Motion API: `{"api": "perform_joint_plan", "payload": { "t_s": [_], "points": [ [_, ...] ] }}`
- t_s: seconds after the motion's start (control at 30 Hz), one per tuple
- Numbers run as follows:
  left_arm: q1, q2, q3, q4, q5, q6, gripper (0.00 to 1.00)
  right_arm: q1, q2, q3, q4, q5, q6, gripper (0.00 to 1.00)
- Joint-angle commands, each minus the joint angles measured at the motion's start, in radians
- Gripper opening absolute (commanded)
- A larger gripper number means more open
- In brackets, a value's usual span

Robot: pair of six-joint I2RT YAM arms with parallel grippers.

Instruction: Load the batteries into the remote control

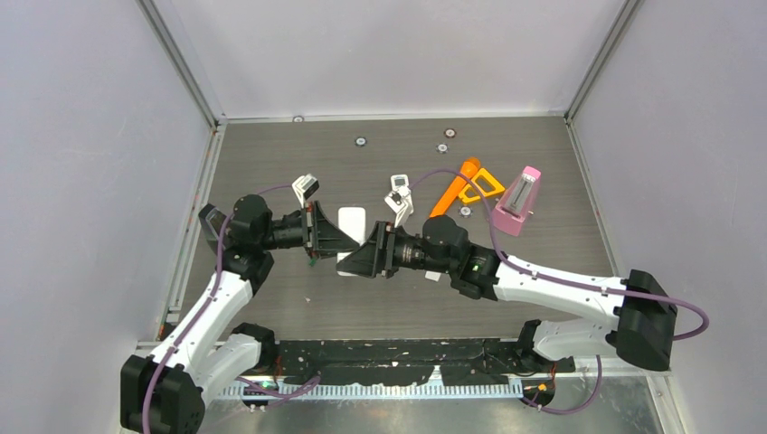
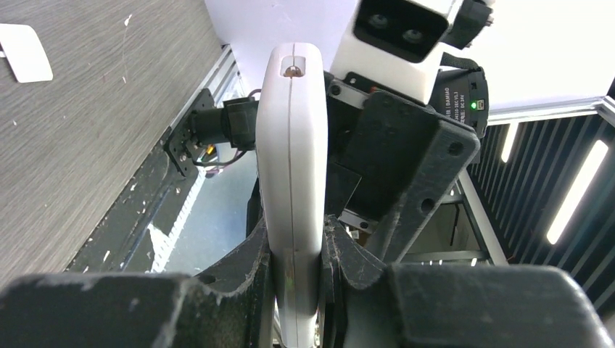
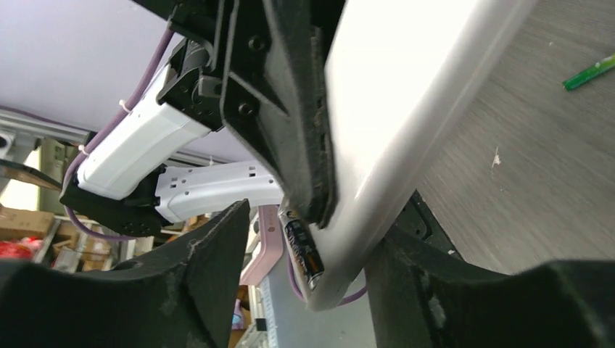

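Note:
My left gripper (image 1: 326, 237) (image 2: 296, 228) is shut on the white remote control (image 1: 351, 222) and holds it edge-on above the table; the left wrist view shows its seam (image 2: 290, 167). In the right wrist view, the remote (image 3: 413, 101) has one dark battery (image 3: 303, 250) with a silvery end lying in its open compartment. My right gripper (image 1: 364, 258) (image 3: 313, 226) is open, with its fingers on either side of the remote's lower end. The green battery (image 3: 589, 75) lies on the table. The purple battery and the second dark one are not in view.
A small white flat piece (image 2: 25, 52) lies on the table. An orange tool (image 1: 466, 185) and a pink upright object (image 1: 517, 201) stand at the back right. Grey walls close in the table on three sides.

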Motion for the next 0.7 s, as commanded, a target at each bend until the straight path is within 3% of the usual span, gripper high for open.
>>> {"api": "perform_joint_plan", "payload": {
  "t_s": [0.0, 0.13, 0.33, 0.37, 0.47, 0.67],
  "points": [
    [-0.004, -0.008, 0.001, 0.028, 0.007, 0.014, 0.0, -0.003, 0.039, 0.011, 0.069, -0.04, 0.038, 0.55],
    [-0.004, -0.011, -0.001, 0.026, 0.006, 0.015, 0.0, -0.003, 0.047, 0.001, 0.084, -0.038, 0.056, 0.43],
    [-0.004, -0.011, -0.003, 0.028, 0.003, 0.018, 0.0, -0.004, 0.043, -0.002, 0.085, -0.033, 0.063, 0.35],
    [-0.004, -0.012, -0.003, 0.027, 0.003, 0.018, 0.0, -0.004, 0.043, -0.006, 0.095, -0.036, 0.066, 0.36],
    [-0.004, -0.01, -0.004, 0.028, 0.003, 0.02, 0.0, -0.007, 0.032, -0.027, 0.128, -0.034, 0.079, 0.51],
    [-0.004, -0.006, -0.003, 0.032, 0.001, 0.02, 0.0, -0.021, 0.008, -0.057, 0.142, -0.02, 0.102, 0.55]
  ]
}}
